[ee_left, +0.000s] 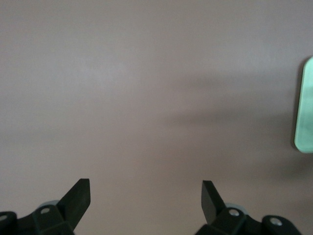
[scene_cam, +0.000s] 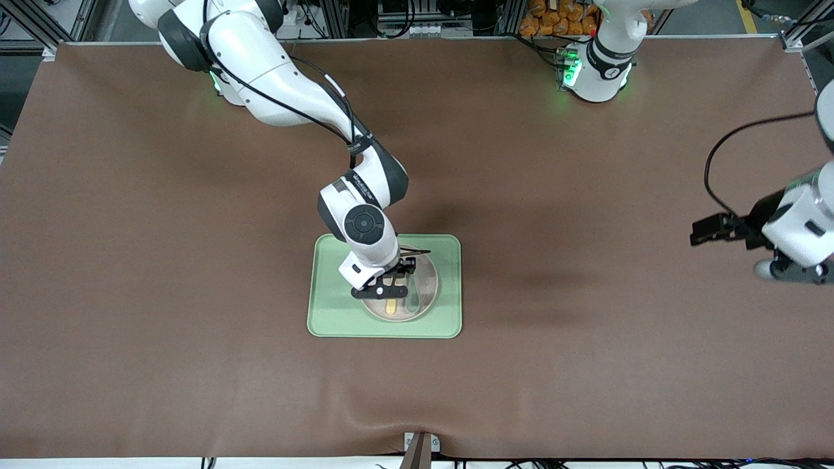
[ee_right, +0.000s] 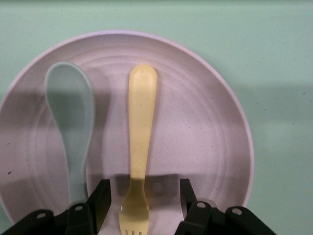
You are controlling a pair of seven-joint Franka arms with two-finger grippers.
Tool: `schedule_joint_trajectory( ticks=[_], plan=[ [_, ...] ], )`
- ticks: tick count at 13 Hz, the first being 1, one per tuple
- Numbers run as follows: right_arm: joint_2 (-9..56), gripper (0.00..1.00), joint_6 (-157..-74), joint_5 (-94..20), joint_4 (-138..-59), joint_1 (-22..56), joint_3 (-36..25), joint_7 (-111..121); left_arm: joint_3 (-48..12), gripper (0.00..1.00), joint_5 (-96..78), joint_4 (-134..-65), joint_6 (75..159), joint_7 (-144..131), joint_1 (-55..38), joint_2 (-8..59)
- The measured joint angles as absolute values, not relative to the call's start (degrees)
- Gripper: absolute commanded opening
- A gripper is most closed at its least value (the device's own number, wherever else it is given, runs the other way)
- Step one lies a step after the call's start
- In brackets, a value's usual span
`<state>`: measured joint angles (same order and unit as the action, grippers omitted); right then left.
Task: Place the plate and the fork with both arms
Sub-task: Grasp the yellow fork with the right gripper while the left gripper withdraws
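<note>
right gripper (ee_right: 145,200) part-open astride fork (ee_right: 142,127) on plate (ee_right: 205,137) (gripping nothing), left gripper (ee_left: 145,196) wide open, empty

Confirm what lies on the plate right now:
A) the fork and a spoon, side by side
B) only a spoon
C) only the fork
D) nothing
A: the right wrist view shows the yellow fork and a grey-green spoon lying side by side on the plate, with the right gripper open astride the fork's neck.
</note>
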<state>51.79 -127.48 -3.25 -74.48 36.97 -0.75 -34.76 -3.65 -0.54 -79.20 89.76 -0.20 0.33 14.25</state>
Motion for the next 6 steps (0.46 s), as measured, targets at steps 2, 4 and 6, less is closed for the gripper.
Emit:
schedule_joint_trajectory(
  ticks=[2,4,6],
  plan=[
    [51.88,0.66,-127.49,-3.25,-74.48,37.32,-0.75,-35.16,-4.21,1.00,-0.54,-81.26,85.68,-4.86,-1.06,8.79],
    [51.97,0.63,-127.49,-3.25,-74.49,37.49,-0.75,-35.31,-4.44,1.00,-0.54,-83.12,81.38,-8.80,-3.00,3.19],
    [52.11,0.35,-127.49,-3.24,-74.51,37.50,-0.76,-35.33,-4.48,1.00,-0.54,-87.28,80.15,-9.48,-3.64,-2.80]
  ],
)
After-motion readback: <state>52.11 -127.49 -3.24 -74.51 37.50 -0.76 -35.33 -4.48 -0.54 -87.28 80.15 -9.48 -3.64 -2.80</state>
